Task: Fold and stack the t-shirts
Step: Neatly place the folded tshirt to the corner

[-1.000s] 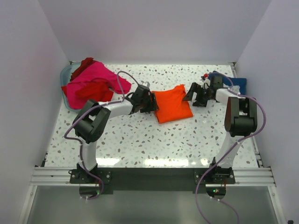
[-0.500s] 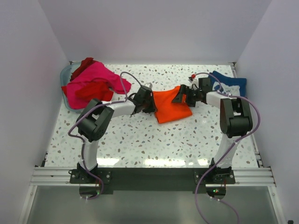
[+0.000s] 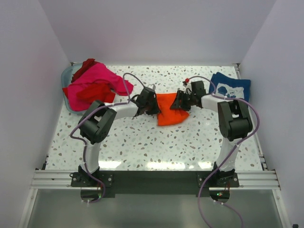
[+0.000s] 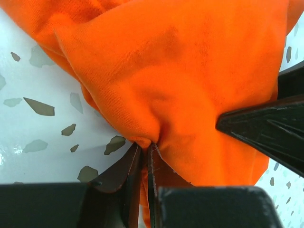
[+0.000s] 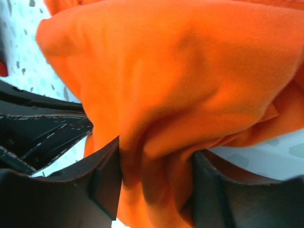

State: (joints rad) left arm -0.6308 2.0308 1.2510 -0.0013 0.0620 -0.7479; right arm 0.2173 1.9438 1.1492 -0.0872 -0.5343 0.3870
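The bright orange t-shirt lies bunched in the middle of the table. My left gripper is shut on its left edge, with a thin fold of orange cloth pinched between the jaws. My right gripper is closing on its right edge, with a thick wad of orange cloth filling the gap between the jaws. The two grippers are close together over the shirt. The navy blue t-shirt with white print lies flat at the back right. The hot pink t-shirt and red cloth are heaped at the back left.
A pale blue basket at the back left holds the pink and red pile. White walls enclose the speckled table on three sides. The arm bases stand on a rail at the near edge.
My right gripper has moved left from beside the navy shirt to the orange shirt's right edge and is closing on it. The orange shirt has been squeezed narrower. The navy shirt is now uncovered.
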